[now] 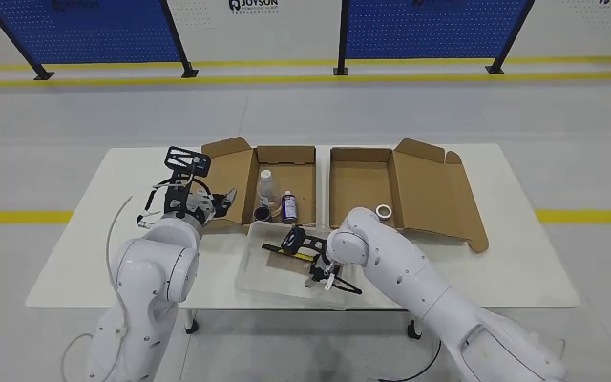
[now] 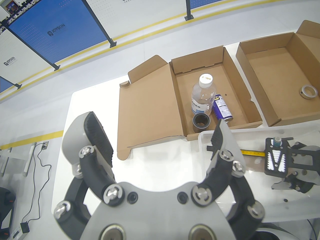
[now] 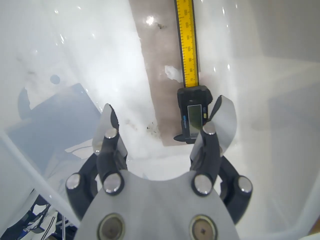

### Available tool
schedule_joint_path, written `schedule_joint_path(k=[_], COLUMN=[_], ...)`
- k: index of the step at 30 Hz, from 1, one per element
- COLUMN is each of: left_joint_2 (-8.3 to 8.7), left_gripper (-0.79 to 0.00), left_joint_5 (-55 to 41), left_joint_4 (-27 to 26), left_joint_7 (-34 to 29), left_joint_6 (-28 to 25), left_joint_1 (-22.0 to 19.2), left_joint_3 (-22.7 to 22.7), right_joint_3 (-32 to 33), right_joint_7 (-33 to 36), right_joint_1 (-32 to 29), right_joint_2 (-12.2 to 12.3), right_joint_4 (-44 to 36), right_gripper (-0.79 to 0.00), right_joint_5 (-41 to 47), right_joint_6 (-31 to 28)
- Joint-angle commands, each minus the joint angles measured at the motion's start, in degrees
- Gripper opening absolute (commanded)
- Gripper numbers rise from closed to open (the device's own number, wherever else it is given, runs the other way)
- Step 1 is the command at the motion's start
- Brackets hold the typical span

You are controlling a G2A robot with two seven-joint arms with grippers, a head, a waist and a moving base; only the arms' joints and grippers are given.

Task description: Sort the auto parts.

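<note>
The right pincer (image 3: pixel 165 106) is seen closest, low inside a clear plastic bin (image 3: pixel 275 38), with its fingers spread and nothing pinched between them. A digital caliper (image 3: pixel 188 51) is laid flat on the bin's floor, its yellow scale pointing away from the pincer. Its black display head is found just inside one finger, and whether the two touch cannot be told.

The bin is set at the near edge of a white table (image 1: pixel 535 258), in front of two opened boxes that stand side by side, close together.

In the left cardboard box (image 2: pixel 197 61) three things are gathered at the near end. A plastic bottle (image 2: pixel 203 93) with a white cap is stood upright. A blue can (image 2: pixel 222 107) is laid just beside it, on the side toward the other box. A black sleeve (image 2: pixel 200 121) is placed at the bottle's base, its open bore turned upward.

In the right cardboard box (image 2: pixel 272 61) a metal ring (image 2: pixel 308 91) is laid alone on the floor.

The left pincer (image 2: pixel 155 121) is held above the table beside the opened lid of the left box, well apart from the caliper. Its fingers are spread wide, and nothing is gripped.
</note>
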Motion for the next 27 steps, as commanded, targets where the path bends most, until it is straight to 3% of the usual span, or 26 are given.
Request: schedule_joint_path(k=[1, 5, 8, 13, 24, 27], left_joint_2=[0.00, 0.00, 0.00, 0.00, 0.00, 0.00], left_gripper=[0.000, 0.000, 0.000, 0.000, 0.000, 0.000], left_joint_5=[0.00, 0.00, 0.00, 0.00, 0.00, 0.00], left_joint_4=[0.00, 0.00, 0.00, 0.00, 0.00, 0.00], left_joint_7=[0.00, 0.00, 0.00, 0.00, 0.00, 0.00], left_joint_6=[0.00, 0.00, 0.00, 0.00, 0.00, 0.00], left_joint_1=[0.00, 0.00, 0.00, 0.00, 0.00, 0.00], left_joint_3=[0.00, 0.00, 0.00, 0.00, 0.00, 0.00], right_joint_3=[0.61, 2.13, 3.02, 3.37, -1.30, -2.21], right_joint_7=[0.43, 1.34, 2.21, 2.66, 1.22, 0.35], right_joint_1=[-0.25, -0.99, -1.36, -1.09, 1.90, 2.69], right_joint_2=[0.33, 1.17, 1.82, 2.08, -0.55, -1.45], right_joint_4=[-1.30, -4.30, -5.59, -4.93, 1.10, 3.14], right_gripper=[-0.123, -0.157, -0.135, -0.209, -0.296, -0.357], right_joint_5=[-0.04, -0.34, -1.83, -3.08, -4.89, -4.62], right_joint_6=[0.19, 0.59, 1.15, 1.13, -0.56, -0.62])
